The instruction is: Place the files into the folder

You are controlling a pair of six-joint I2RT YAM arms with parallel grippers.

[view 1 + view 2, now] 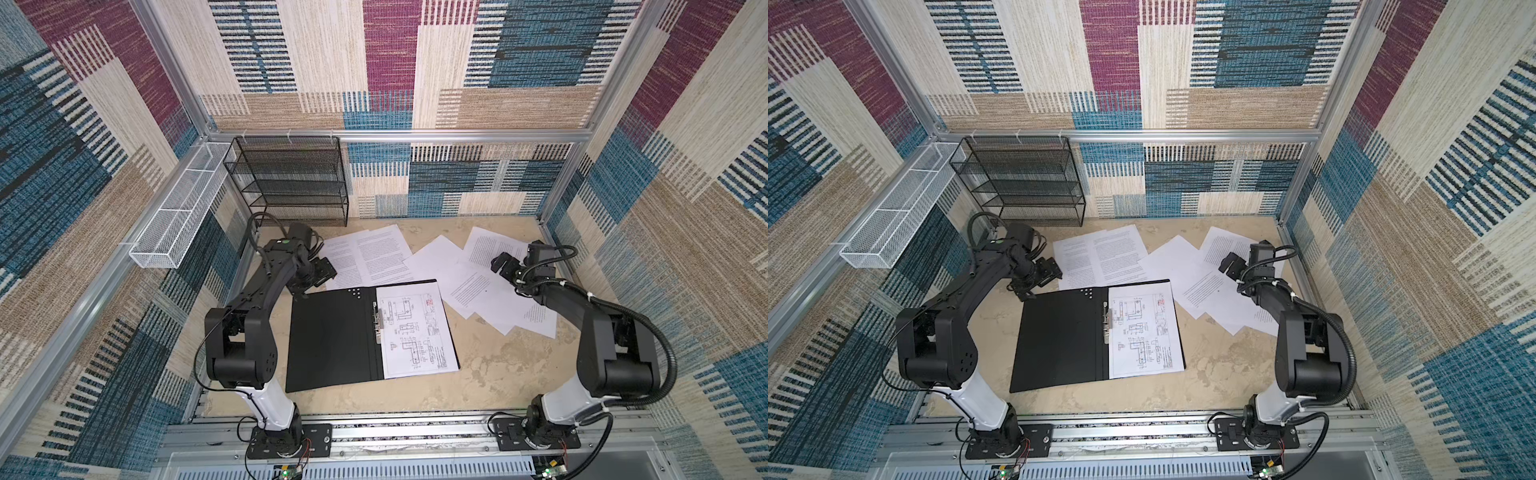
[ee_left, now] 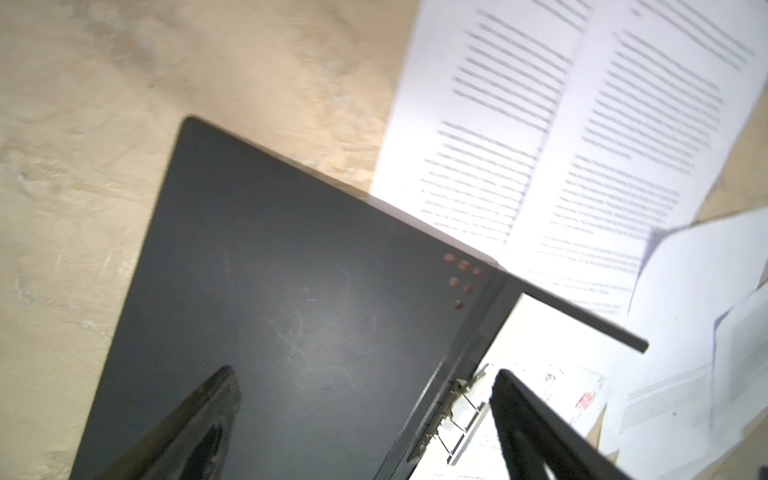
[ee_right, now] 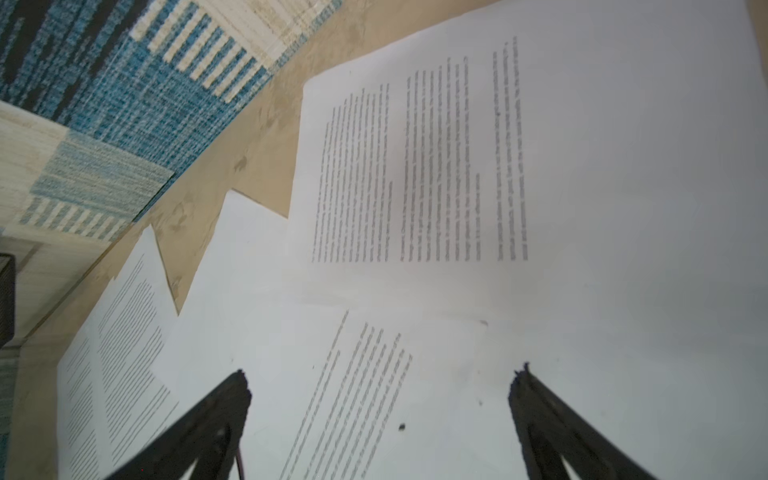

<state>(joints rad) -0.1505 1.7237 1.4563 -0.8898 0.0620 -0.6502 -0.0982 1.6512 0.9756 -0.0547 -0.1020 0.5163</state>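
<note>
The left gripper [image 2: 363,372] is hanging with jaws spread wide, gripping nothing; the open folder [image 2: 291,249] is lying under them, its metal clip [image 2: 453,411] beside one finger. The right gripper [image 3: 382,370] is hovering equally wide and empty, loose sheets [image 3: 415,166] lying beneath and ahead.

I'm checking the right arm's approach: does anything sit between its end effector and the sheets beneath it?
Nothing visible does. The right end effector hangs open over the sheets, with no object between them.
</note>
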